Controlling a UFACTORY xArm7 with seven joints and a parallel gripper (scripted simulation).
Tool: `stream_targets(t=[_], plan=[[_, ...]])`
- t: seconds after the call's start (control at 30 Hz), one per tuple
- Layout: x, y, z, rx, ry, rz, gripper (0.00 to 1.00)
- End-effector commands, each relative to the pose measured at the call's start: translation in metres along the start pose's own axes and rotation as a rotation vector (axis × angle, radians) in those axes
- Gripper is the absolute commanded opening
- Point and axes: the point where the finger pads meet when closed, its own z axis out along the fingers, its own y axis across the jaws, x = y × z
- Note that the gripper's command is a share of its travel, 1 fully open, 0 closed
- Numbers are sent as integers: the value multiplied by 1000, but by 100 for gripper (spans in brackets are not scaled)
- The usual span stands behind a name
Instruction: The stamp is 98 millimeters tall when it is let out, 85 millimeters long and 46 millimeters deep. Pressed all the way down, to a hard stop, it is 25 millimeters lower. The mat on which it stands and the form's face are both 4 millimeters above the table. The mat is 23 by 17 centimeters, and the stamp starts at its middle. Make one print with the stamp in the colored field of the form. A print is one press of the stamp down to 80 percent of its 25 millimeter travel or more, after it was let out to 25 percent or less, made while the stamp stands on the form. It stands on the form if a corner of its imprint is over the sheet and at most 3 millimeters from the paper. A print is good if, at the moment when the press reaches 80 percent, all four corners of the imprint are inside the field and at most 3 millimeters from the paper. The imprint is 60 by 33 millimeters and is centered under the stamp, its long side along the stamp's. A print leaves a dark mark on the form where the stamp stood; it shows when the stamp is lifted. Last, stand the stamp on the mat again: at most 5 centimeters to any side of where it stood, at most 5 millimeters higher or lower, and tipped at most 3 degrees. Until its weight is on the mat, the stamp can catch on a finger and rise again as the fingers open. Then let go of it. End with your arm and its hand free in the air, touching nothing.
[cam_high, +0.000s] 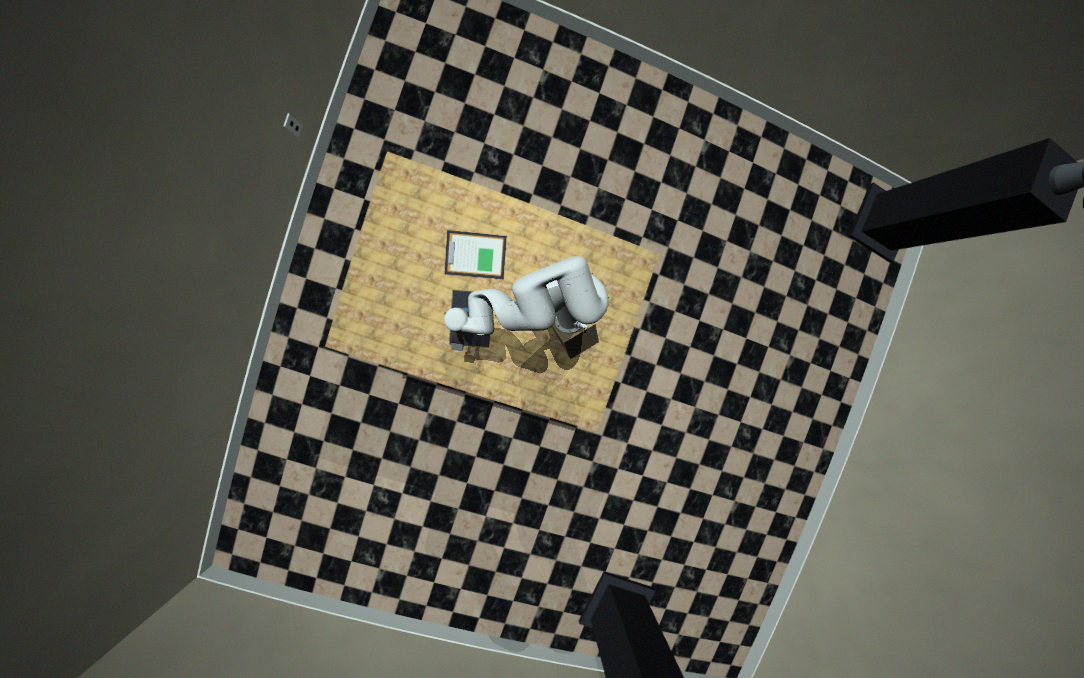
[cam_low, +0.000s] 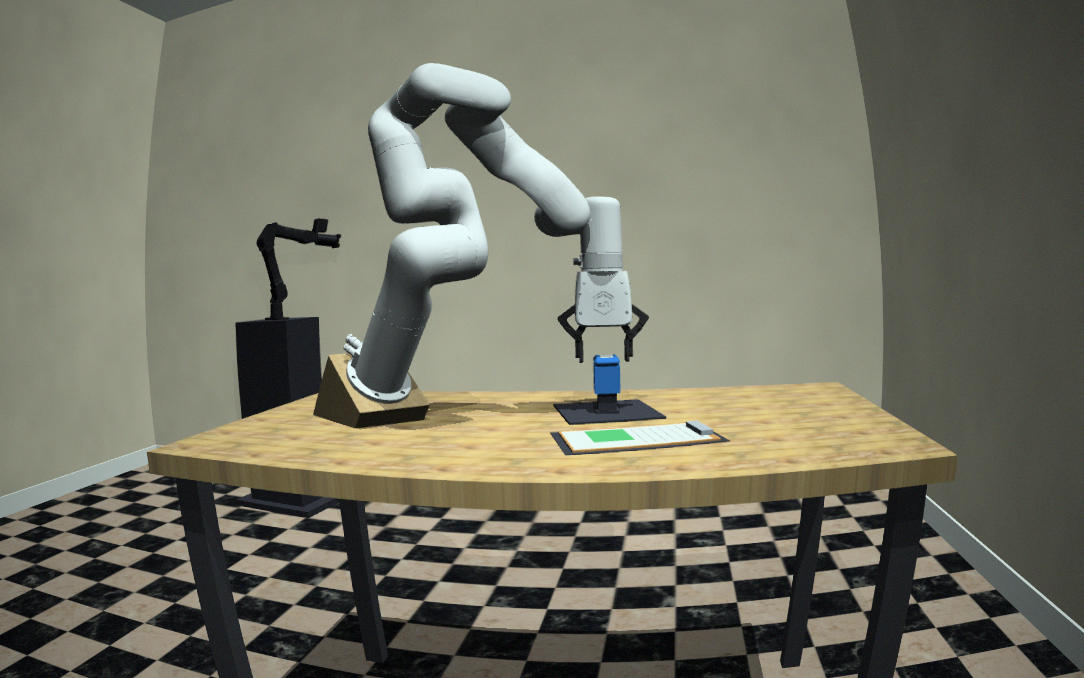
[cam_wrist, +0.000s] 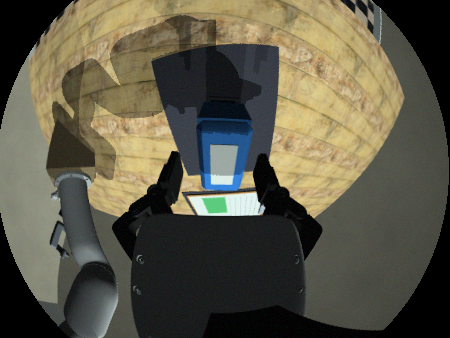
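This looks like a bare robot test room: plain grey-green walls, a black-and-tan checkered floor (cam_low: 511, 591), and one wooden table (cam_low: 799, 447) in the middle with a white robot arm (cam_low: 415, 239) bolted on it. Small black robot arms on black pedestals (cam_low: 275, 363) stand at the edges.
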Motion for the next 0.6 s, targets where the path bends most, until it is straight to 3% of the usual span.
stream_targets(t=[0.0, 0.23, 0.57], plan=[[3, 4, 16, -5, 3, -1, 88], [3, 4, 34, -5, 3, -1, 88], [3, 4, 37, -5, 3, -1, 88]])
